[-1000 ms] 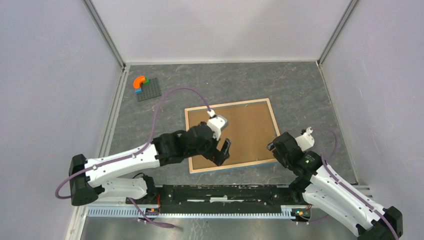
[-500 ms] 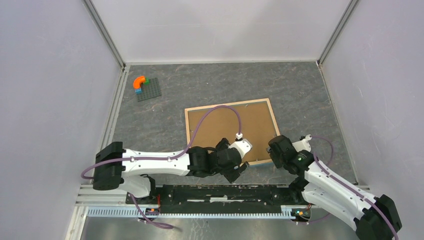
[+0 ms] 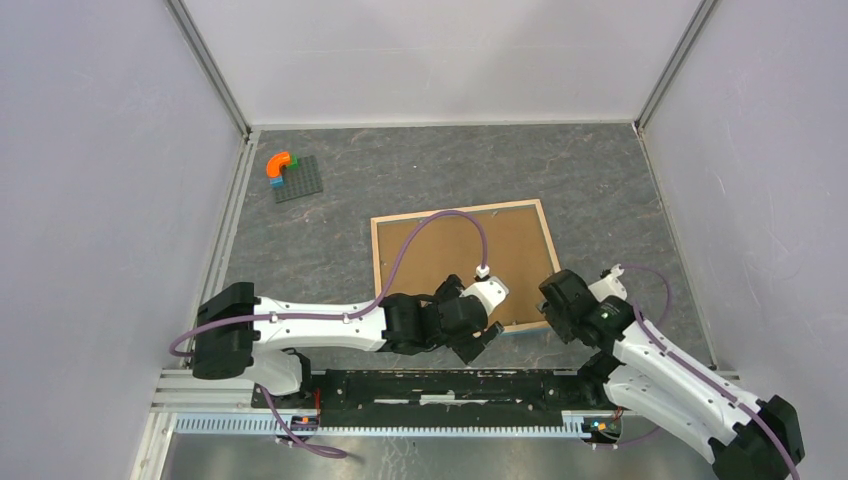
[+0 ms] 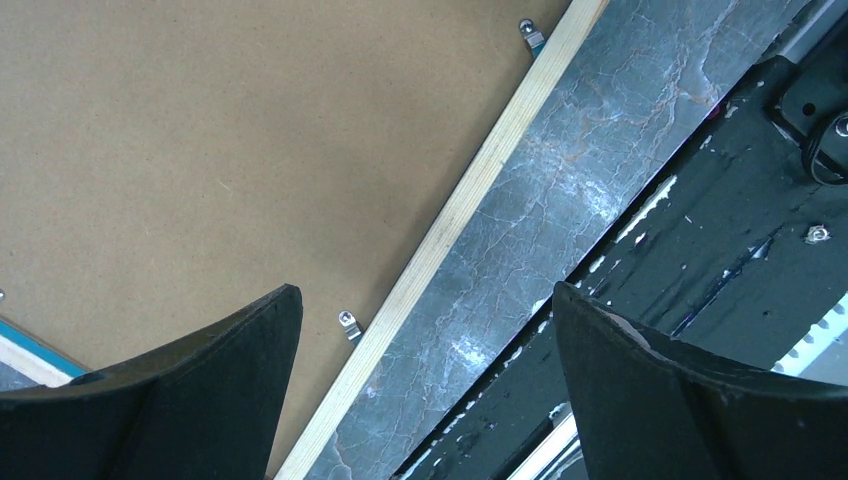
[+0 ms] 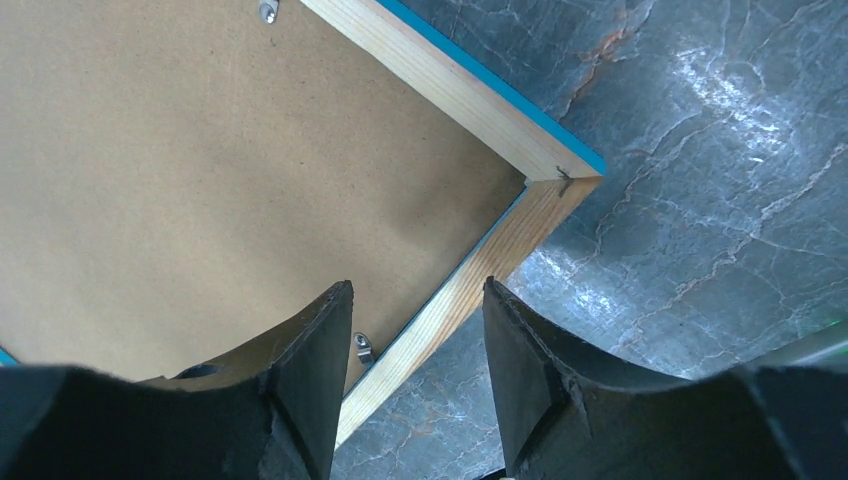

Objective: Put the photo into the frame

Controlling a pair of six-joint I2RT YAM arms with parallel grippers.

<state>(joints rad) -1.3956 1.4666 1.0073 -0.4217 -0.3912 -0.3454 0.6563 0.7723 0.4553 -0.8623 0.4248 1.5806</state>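
Observation:
The frame (image 3: pixel 455 210) lies face down on the grey table, light wood rim up, with a blue edge showing at its rail (image 5: pixel 450 85). A brown backing board (image 3: pixel 450 250) fills it, held by small metal tabs (image 4: pixel 347 322). The photo is hidden. My left gripper (image 3: pixel 478 340) hangs wide open over the frame's near rail (image 4: pixel 470 190), one finger above the board, the other above the table; between them (image 4: pixel 425 290) nothing is held. My right gripper (image 5: pixel 418 284) stands partly open astride the near rail near the near right corner (image 3: pixel 548 318), not touching it.
A dark baseplate with an orange, green and blue brick piece (image 3: pixel 290 175) sits at the back left. The black mounting rail (image 3: pixel 450 385) runs along the near edge, close under the left gripper (image 4: pixel 720 200). White walls close in the table.
The left arm shifted a little and sank lower over the frame's near rail, gripper still wide open. The right gripper's jaws narrowed and shifted slightly at the corner.

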